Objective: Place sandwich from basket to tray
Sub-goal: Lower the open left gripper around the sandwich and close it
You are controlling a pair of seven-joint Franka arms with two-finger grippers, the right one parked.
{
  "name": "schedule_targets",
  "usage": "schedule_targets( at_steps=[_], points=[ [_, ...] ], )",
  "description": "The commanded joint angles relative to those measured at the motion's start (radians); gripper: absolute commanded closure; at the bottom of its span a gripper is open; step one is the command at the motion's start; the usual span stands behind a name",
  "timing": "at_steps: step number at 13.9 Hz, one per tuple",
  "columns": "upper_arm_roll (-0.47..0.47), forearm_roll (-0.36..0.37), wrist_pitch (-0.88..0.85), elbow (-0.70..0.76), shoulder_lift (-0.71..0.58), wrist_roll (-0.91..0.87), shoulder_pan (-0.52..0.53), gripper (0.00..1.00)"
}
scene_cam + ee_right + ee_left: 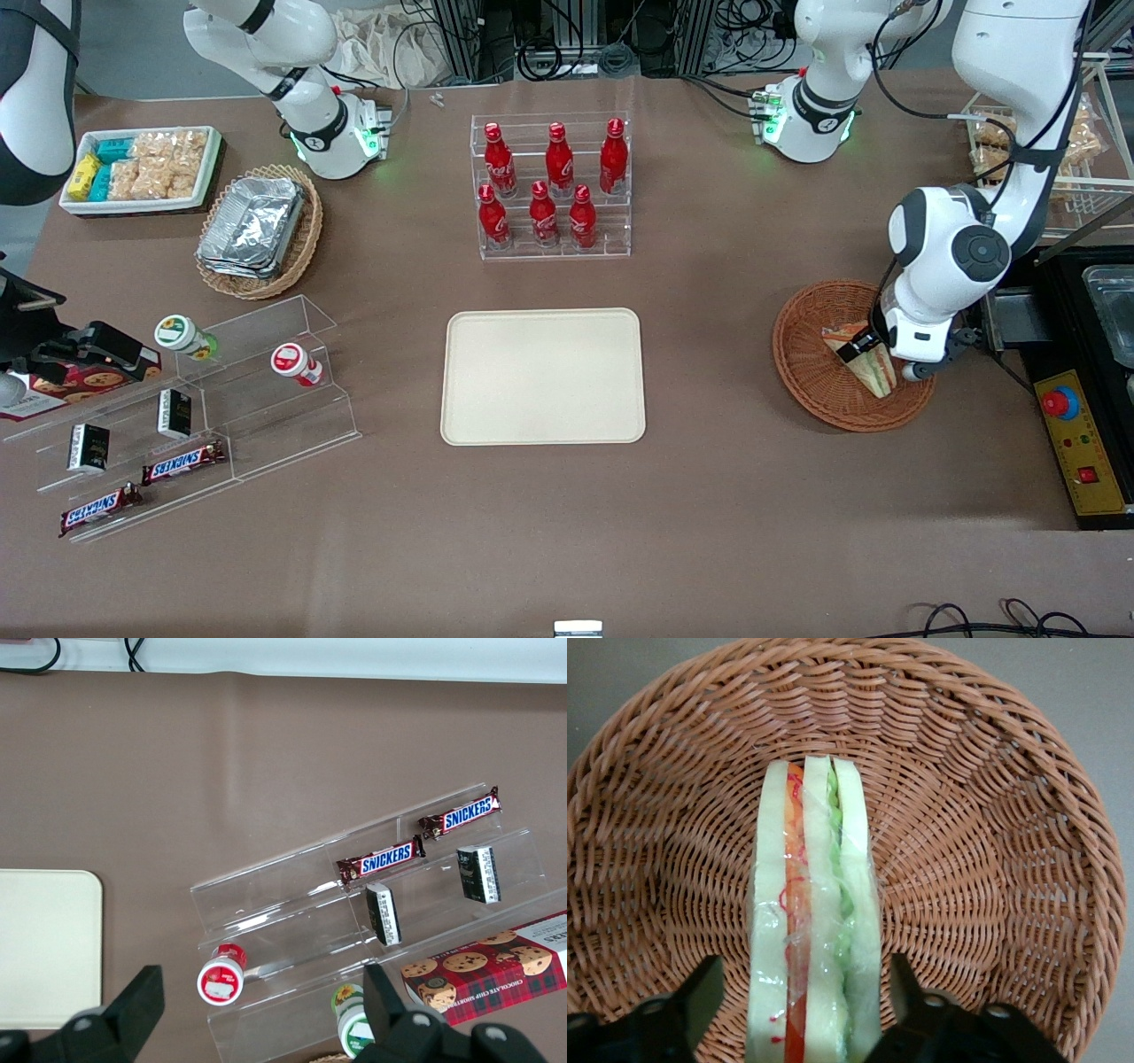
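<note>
Your left gripper (873,359) is above the basket (811,368), at the working arm's end of the surface (709,532). In the left wrist view the gripper (806,992) has its jaws apart, one dark finger on each side of the sandwich (813,930), with a sliver of wicker showing between each finger and the wrap, so nothing is clamped. The sandwich stands on edge in the basket (992,815): white bread layers, an orange band, a green band, all under clear wrap. From the front, the sandwich (870,361) lies near the middle of the basket, partly hidden under the wrist. The tray (543,377) sits mid-surface, well apart from the basket, toward the parked arm's end from it, and nothing lies on it. A clear rack of red bottles (551,186) stands farther from the front camera than the tray. Toward the parked arm's end you have a tan oval basket of foil containers (259,230), a white tray of snack packets (142,168), and a clear stepped stand (190,416) carrying Snickers bars (182,461) and two small cups (297,363).
</note>
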Motion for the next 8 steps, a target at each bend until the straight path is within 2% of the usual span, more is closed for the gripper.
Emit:
schedule_targets(
  at_steps=[1,2,3,6,8],
  points=[
    [-0.004,0.016,0.04,-0.029,-0.023,-0.015,0.006,0.65],
    [-0.004,0.016,0.037,-0.026,-0.026,-0.007,0.006,0.83],
    [-0.004,0.016,0.032,-0.023,-0.029,-0.007,0.006,0.94],
    [-0.004,0.016,0.015,-0.017,-0.072,-0.007,0.006,0.96],
    [-0.004,0.016,-0.079,0.012,-0.135,0.049,0.006,0.96]
  ],
)
